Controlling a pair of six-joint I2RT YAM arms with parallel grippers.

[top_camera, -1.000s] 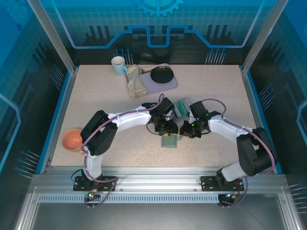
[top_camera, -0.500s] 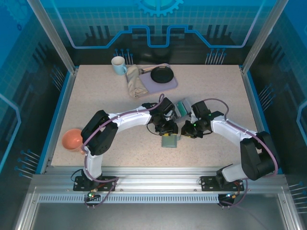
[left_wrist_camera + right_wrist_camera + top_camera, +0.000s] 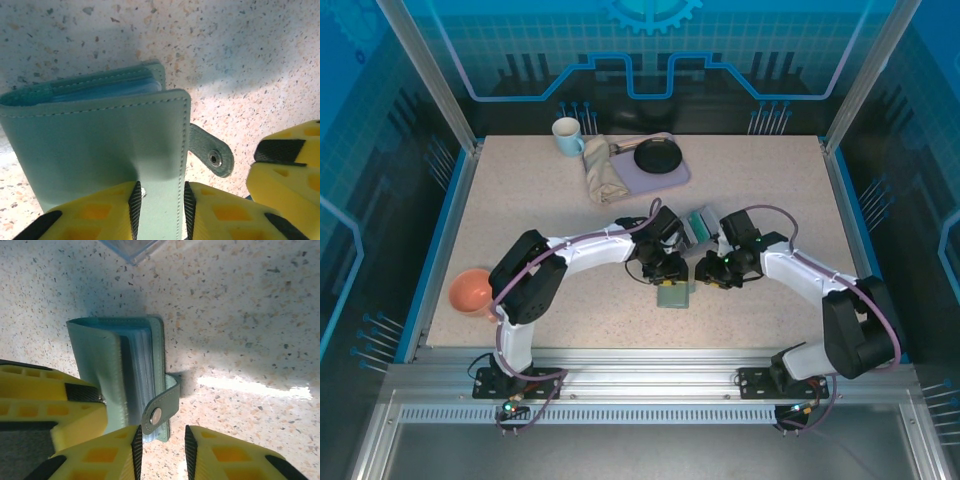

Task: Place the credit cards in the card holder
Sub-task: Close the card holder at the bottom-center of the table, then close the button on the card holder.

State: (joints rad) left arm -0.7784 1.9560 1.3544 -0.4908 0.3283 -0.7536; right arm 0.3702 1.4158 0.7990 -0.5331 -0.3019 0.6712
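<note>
Speckled table (image 3: 520,200), seen from above and from both wrists.

Well left of the holder (image 3: 672,294) sits an orange bowl (image 3: 470,292).

My left pincer (image 3: 160,194) is just behind the holder. It is part open over the edge of the holder's grey-green cover, which shows through the gap between its 2 black pads (image 3: 135,202).

The holder lies on the table between my 2 pincers, partly open. Pale blue edges show inside it; I cannot tell whether they are sleeves or cards. Its snap tab (image 3: 159,412) hangs loose off the holder's right side.

My right pincer (image 3: 161,437) is just right of the holder. Its jaws stand apart around the tip of the tab and clamp nothing; bare table shows between them.

Behind the holder, slightly right, is a small clear box (image 3: 700,222) with teal contents, which I take for the cards (image 3: 694,220).

I judge the step to be spreading the holder so a card can go in. To do it well:
- Make my left grip firm and near the cover's edge.
- Swing the cover away without dragging the holder across the table.
- Keep the tab clear of the slots.
- Send my right pincer to the box for 1 card only.
</note>
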